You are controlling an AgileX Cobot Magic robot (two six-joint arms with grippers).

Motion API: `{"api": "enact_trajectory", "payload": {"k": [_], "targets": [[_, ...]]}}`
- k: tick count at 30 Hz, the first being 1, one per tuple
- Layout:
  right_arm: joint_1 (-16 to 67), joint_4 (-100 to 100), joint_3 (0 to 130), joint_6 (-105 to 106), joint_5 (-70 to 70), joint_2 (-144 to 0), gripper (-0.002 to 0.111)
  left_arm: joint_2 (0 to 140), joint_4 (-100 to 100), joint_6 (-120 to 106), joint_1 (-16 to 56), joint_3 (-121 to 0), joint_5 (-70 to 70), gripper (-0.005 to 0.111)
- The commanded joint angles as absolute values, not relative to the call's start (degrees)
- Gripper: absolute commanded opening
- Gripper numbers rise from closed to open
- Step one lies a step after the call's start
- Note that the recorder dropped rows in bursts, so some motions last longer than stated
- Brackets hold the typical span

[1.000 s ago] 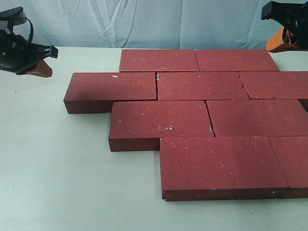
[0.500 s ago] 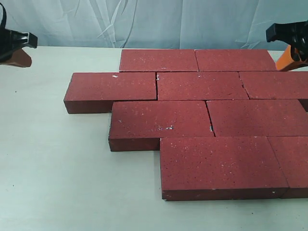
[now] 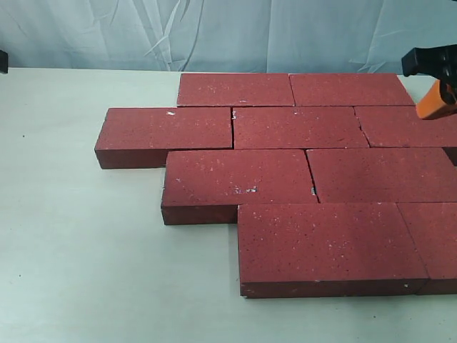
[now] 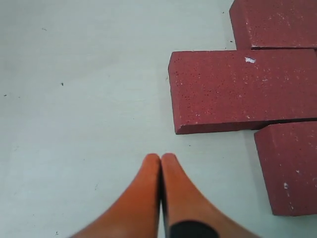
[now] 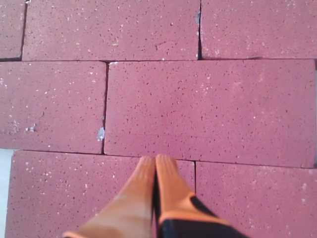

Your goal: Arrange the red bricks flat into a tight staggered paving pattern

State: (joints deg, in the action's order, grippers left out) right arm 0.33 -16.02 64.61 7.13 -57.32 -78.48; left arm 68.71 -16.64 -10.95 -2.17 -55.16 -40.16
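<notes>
Several dark-red speckled bricks (image 3: 296, 127) lie flat on the pale table (image 3: 78, 250) in four close staggered rows. The nearest row's brick (image 3: 328, 243) sits furthest right; the left end brick (image 3: 168, 130) of the second row juts out leftward. My right gripper (image 3: 437, 100) hangs at the right edge above the bricks, its orange fingers (image 5: 166, 183) pressed together with nothing between them, over a brick joint (image 5: 156, 157). My left gripper (image 4: 160, 156) is shut and empty above bare table, apart from the left end brick (image 4: 237, 89). It is almost out of the exterior view.
A wrinkled pale blue cloth (image 3: 214, 32) hangs behind the table's far edge. Bare table surface stretches left of the bricks and in front of them. A small white chip (image 5: 100, 134) marks one joint between bricks.
Both arms have drawn outward. The left gripper moved left and left the exterior view; the right gripper shifted right and lower at the frame's edge. The bricks have not moved.
</notes>
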Motion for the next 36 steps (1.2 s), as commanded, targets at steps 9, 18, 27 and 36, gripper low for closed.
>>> {"api": "enact_trajectory", "payload": {"k": [9, 18, 27, 36], "targets": [[0.2, -13.6, 49.2, 9.0, -46.5, -58.9, -0.001, 55.9, -16.1, -10.1, -2.2, -47.4, -33.4, 0.0], [0.2, -9.9, 42.7, 9.5, -43.1, -40.7, -0.001, 49.2, -15.5, -10.1, -2.2, -44.6, -33.4, 0.0], [0.2, -7.6, 33.8, 12.8, -37.7, -19.6, -0.001, 46.1, -15.5, -10.1, -2.2, -42.7, -33.4, 0.0], [0.1, -8.0, 26.1, 12.8, -35.2, -10.0, -0.001, 46.1, -15.6, -10.1, -2.2, -42.2, -33.5, 0.0]]}}
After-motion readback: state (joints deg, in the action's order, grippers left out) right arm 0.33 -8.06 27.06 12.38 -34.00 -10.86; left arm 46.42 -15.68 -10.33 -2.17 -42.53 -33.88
